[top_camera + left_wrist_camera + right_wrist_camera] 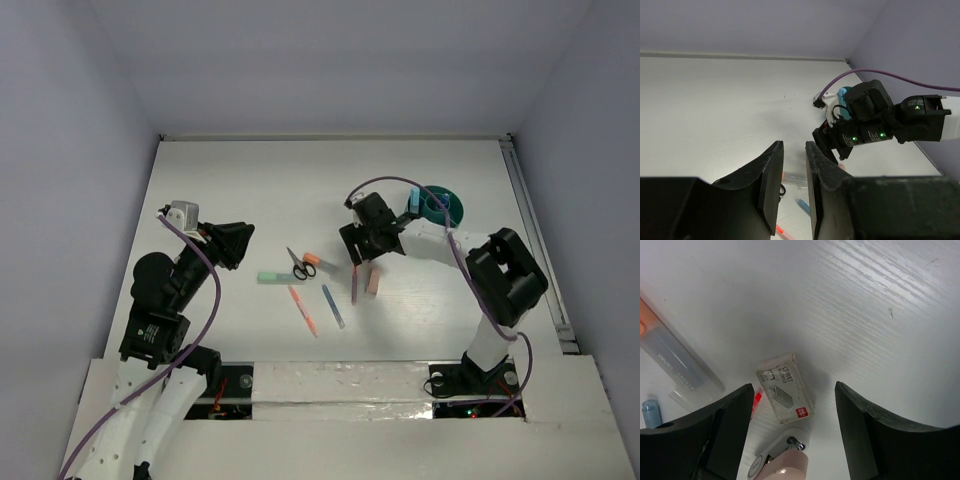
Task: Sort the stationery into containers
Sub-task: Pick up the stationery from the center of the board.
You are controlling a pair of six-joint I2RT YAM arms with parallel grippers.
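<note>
My right gripper (794,390) hangs open, low over the table, straddling a small white staple box (785,387) without touching it. A pink and white stapler (782,467) lies just nearer the camera. In the top view the right gripper (360,245) sits mid-table, left of the teal container (447,208), where a light-blue marker (413,198) stands. The scissors (301,266), a green marker (273,277), an orange pen (303,310), a blue pen (333,307) and a purple crayon (355,286) lie loose in front. My left gripper (238,243) hovers left of them, its jaws narrowly apart and holding nothing (794,150).
White walls close in the table on three sides, and a rail (535,235) runs along its right edge. The right arm's elbow (507,275) stands high beside the container. An orange-ended marker with a clear cap (677,360) lies left of the staple box.
</note>
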